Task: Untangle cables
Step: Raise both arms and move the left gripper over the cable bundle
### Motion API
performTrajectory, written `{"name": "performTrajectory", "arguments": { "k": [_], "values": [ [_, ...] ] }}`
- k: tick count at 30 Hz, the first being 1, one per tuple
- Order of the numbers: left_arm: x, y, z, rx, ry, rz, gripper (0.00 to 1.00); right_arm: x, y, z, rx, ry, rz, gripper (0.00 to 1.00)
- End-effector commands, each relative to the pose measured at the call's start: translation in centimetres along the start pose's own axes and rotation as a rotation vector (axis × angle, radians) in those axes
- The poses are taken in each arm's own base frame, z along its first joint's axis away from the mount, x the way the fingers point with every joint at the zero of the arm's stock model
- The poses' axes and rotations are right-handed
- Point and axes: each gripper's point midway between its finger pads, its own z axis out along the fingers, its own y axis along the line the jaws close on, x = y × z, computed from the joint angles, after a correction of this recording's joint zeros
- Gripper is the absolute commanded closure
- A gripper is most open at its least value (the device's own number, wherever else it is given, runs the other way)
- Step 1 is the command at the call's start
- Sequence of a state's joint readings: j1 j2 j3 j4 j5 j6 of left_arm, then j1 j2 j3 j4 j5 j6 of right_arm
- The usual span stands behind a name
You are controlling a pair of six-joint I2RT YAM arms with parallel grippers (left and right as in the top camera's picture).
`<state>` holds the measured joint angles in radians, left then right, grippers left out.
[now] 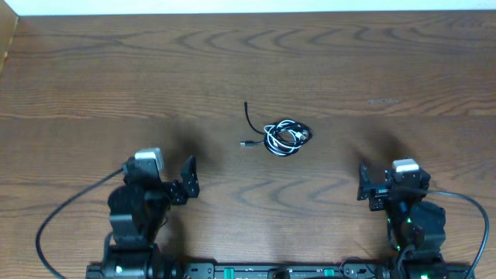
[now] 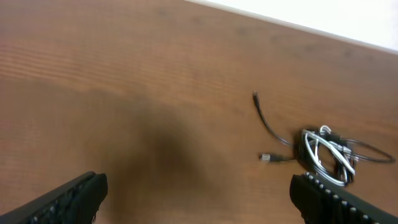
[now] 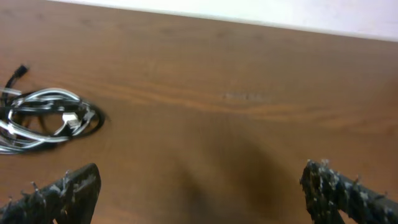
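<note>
none of the untangling looks done: the cables (image 1: 286, 138) lie in one knotted white-and-black bundle mid-table (image 1: 387, 70). left gripper (image 1: 186, 180) and right gripper (image 1: 363, 182) hover well short of it, fingers spread, empty.

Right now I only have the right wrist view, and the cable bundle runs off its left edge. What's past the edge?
Observer: Overhead, the bundle ends just beyond it; a short lead with a small plug sticks out on that side.
Operator: Is the left arm near it?
Observer: No. The left arm sits back, well apart from the bundle.
Operator: Its jaws?
Observer: Open, holding nothing, in the left wrist view.
</note>
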<state>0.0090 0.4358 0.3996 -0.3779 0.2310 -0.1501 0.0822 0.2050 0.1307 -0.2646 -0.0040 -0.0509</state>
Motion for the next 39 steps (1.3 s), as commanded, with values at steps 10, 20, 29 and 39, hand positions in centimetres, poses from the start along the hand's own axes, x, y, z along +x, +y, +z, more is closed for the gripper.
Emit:
{"name": "performTrajectory", "arguments": {
  "k": [10,20,29,39],
  "values": [
    [-3.6,-0.9,0.7,-0.08,0.408,-0.079,0.01,-3.8,0.2,0.9,-0.033,0.242,0.074,0.01],
    [-2.1,-0.6,0.7,-0.124,0.601,-0.114,0.01,-5.1,1.1,1.1,-0.092,0.392,0.087,0.01],
    [-4.9,-3.5,2.8,0.041,0.49,-0.176,0.02,-5.7,1.9,1.2,-0.135,0.371,0.11,0.01],
    [-8.6,-8.6,6.0,0.225,0.405,-0.162,0.03,-6.4,3.6,1.1,-0.234,0.345,0.125,0.01]
  ]
}}
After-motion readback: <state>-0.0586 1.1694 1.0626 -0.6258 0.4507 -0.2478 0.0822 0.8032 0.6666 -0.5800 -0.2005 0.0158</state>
